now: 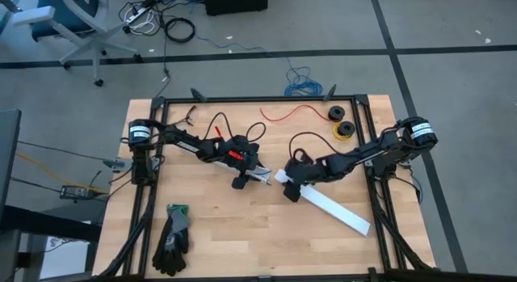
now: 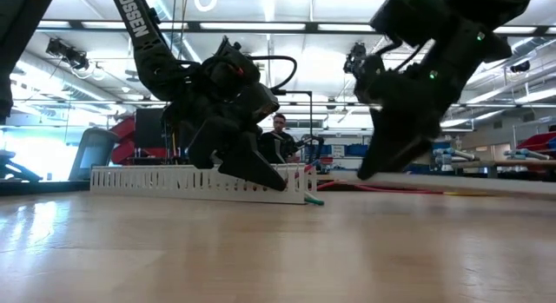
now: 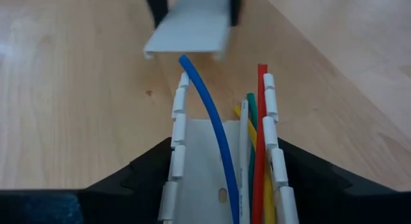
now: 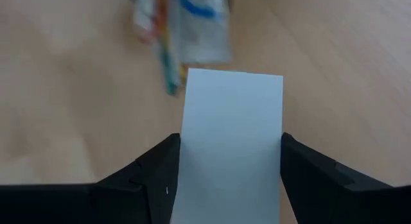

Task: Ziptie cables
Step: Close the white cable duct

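Note:
A white slotted channel (image 3: 192, 179) lies on the table's middle (image 2: 174, 180). The cables run along inside it: blue (image 3: 212, 121), green, yellow and white wires, with a red one (image 3: 261, 121) beside them. Their tips poke out of the channel's end (image 2: 314, 199). My left gripper (image 3: 223, 147), at the table's middle (image 1: 245, 170), is shut on the channel. My right gripper (image 4: 230, 139), just to its right (image 1: 292, 183), is shut on a flat white cover strip (image 1: 335, 209). The strip's free end (image 3: 186, 39) faces the channel's end. My left gripper pinches the channel across its width, one finger (image 3: 151, 166) on each slotted side wall (image 3: 176, 140). It comes slanting down from the table's left, and the channel's underside rests on the table. My right gripper pinches the cover strip by its two long edges (image 4: 184, 153), close to the end nearest the channel, fingers lying across it. It comes from the table's right. That end is off the table, and the rest runs back toward the near right corner (image 1: 359, 224).
A thin red wire (image 1: 295, 112) lies near the far edge, with a black roll (image 1: 335, 114) and a yellow roll (image 1: 345, 130) to its right. Dark gloves (image 1: 172, 237) lie near the left front. A blue coiled cable (image 1: 303, 84) sits on the floor beyond the table.

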{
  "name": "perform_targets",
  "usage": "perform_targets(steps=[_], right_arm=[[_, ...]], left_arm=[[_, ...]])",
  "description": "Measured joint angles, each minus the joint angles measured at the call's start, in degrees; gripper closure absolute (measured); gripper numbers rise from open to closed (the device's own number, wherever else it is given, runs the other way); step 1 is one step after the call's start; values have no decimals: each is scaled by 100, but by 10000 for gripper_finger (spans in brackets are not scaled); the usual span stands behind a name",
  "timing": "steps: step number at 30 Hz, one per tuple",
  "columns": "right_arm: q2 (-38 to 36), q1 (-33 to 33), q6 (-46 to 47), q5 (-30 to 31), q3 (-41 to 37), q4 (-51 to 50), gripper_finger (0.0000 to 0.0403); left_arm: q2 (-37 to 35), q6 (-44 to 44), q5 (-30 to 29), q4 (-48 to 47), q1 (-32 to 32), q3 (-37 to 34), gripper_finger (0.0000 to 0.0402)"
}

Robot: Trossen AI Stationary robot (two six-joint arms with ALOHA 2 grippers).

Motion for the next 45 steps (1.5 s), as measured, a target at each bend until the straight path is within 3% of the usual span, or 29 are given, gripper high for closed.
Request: perform_targets(steps=[10,18,28,45], right_arm=[[-2,20,-916,31,2,1218,174],[-2,-336,-1119,121,2,1200,174],[-2,-495,-863,-898,2,942,174],[-2,-482,-1074,-793,4,926,174]], left_arm=[[0,0,8,0,0,0,151],[0,-33,10,34,0,-4,152],[0,-37,-7,185,0,-7,152],[0,-39,-226,324,-96,-7,152]])
